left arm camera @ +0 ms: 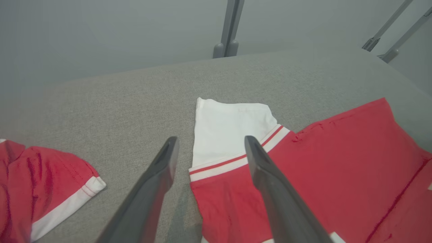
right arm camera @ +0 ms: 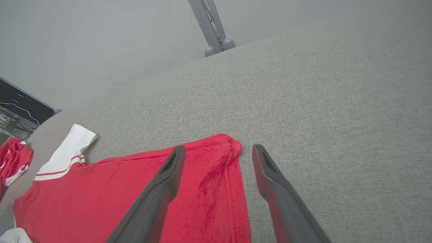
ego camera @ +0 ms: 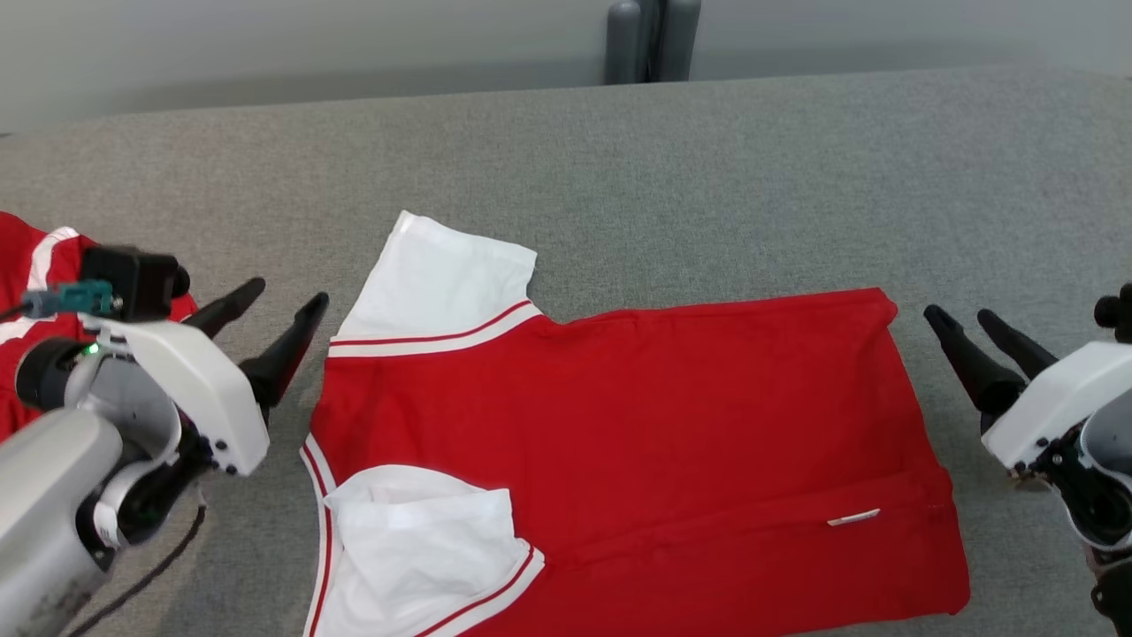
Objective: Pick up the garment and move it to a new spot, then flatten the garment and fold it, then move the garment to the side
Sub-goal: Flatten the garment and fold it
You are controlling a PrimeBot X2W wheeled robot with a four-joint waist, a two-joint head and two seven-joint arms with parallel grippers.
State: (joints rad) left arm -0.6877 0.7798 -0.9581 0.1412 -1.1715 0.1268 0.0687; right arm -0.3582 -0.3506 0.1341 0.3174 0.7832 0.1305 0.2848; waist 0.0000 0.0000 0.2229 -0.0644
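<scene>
The garment [ego camera: 619, 425], a red shirt with white sleeves, is lying spread on the grey table [ego camera: 752, 159], occupying the centre and lower middle of the head view. Its long axis is running left to right across the frame: the shoulder end with both sleeves is sitting at the left, the hem [ego camera: 924, 416] at the right. The far sleeve [ego camera: 442, 283] is pointing toward the upper left, and the near sleeve [ego camera: 424, 540] is lying turned in over the red body at the lower left. The left gripper [ego camera: 287, 294] is hovering at the left of the frame, just beside the shoulder edge, its fingers standing wide and holding nothing. The right gripper [ego camera: 959, 314] is hovering at the right of the frame, just beside the upper corner of the hem, likewise wide and empty. Each arm is therefore sitting nearest to its own end of the shirt, with the cloth lying inward between them. A crease is running along the lower part of the body near a small white tag [ego camera: 853, 518]; it is probably a lengthwise fold, though the view is not settling this. A second red garment [ego camera: 13, 265] is lying at the far left edge, well apart. In my judgement, the coming move is calling for both grippers to reach inward along that long axis.
</scene>
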